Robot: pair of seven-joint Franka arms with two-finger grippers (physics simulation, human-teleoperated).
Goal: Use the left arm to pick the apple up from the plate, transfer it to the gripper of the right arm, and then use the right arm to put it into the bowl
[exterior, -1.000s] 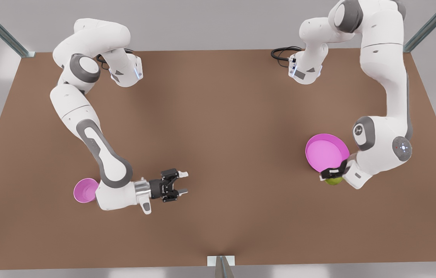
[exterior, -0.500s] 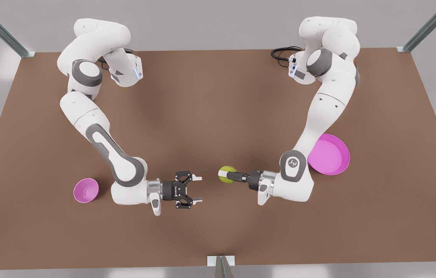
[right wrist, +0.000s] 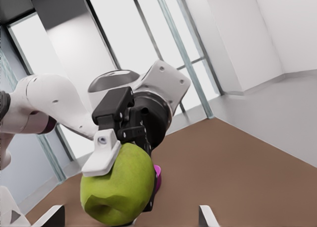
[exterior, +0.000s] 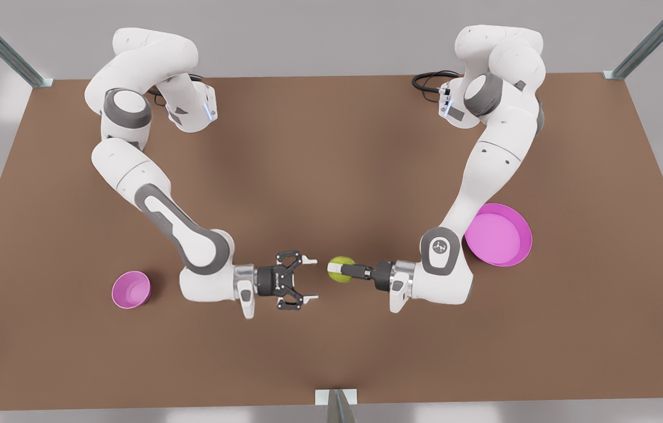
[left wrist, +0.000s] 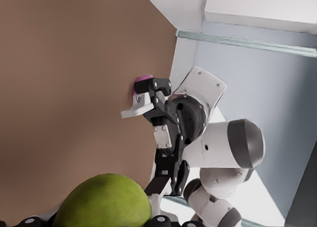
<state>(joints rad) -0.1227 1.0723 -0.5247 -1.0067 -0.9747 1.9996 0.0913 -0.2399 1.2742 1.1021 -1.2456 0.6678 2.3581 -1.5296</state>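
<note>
A green apple (exterior: 338,269) hangs above the table's middle, with my left gripper (exterior: 348,271) shut on it, reaching in from the front view's right. Facing it, my right gripper (exterior: 312,278) stands open a short gap away on the front view's left, not touching the fruit. In the left wrist view the apple (left wrist: 104,202) sits close up and the open right gripper (left wrist: 139,153) is beyond it. In the right wrist view the apple (right wrist: 116,192) is pinched by the left gripper (right wrist: 126,173). The pink plate (exterior: 499,235) lies behind the left arm. The small pink bowl (exterior: 130,289) sits at the front view's left.
The brown table (exterior: 331,164) is bare across its middle and back. A metal post (exterior: 337,405) stands at the near edge's centre, and cables (exterior: 428,79) lie by the left arm's base.
The left gripper carried the apple from beside the plate to the table's middle, then edged toward the front view's left. The open right gripper advanced toward it, narrowing the gap.
</note>
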